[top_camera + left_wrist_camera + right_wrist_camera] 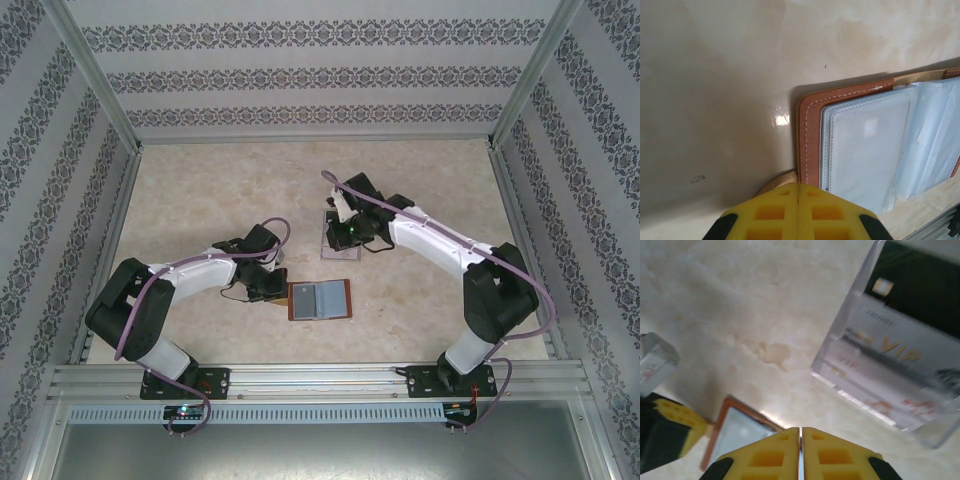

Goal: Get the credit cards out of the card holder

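Just below the middle of the overhead view, the card holder [320, 299] lies open and flat on the table [200, 190], its reddish-brown leather rim framing soft, glossy grey-blue sleeves. The left gripper [799, 195] is clenched at the holder's left edge. The tan strap tab [774, 181] peeks from under its tips, but whether it actually pinches the tab I cannot tell. Up and right of the holder, the credit cards [880, 357] sit stacked in a clear plastic tray [855, 396], one dark and the others pale with VIP print. The right gripper [801, 436] hovers with its jaws closed on nothing, the tray to its upper right and the holder to its lower left. The cards look light, stiff and slick, so they are probably best nipped by an exposed short edge, and the limp holder would need pinning down. Whether any card sits in the sleeves is unclear.
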`<state>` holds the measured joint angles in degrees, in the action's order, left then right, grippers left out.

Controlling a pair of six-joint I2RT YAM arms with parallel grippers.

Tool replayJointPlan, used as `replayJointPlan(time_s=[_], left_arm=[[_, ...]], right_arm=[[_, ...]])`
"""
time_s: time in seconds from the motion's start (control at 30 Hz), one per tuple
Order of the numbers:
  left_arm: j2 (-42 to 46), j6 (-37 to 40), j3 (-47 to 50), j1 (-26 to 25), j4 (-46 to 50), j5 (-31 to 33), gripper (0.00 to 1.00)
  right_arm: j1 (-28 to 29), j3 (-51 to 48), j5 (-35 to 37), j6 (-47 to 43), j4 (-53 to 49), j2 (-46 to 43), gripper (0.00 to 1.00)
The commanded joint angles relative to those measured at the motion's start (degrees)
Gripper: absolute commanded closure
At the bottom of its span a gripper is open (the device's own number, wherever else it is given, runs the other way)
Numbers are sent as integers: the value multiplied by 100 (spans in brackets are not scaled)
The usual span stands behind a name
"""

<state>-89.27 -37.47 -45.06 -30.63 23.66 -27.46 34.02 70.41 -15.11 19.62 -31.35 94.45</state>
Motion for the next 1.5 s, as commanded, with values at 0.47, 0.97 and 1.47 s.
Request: replayJointPlan(time_s=[0.47,0.97,1.47], left_arm=[[-222,173,274,41,-103,-101,96],[-210,220,244,47,-107,-150,96],[-31,164,466,43,-248,-159,96]], right_arm=[[988,-1024,-1114,3006,1197,154,86],[1502,-674,-910,3417,1074,1031,77],[1713,-197,-46,3219,-233,1306,67]])
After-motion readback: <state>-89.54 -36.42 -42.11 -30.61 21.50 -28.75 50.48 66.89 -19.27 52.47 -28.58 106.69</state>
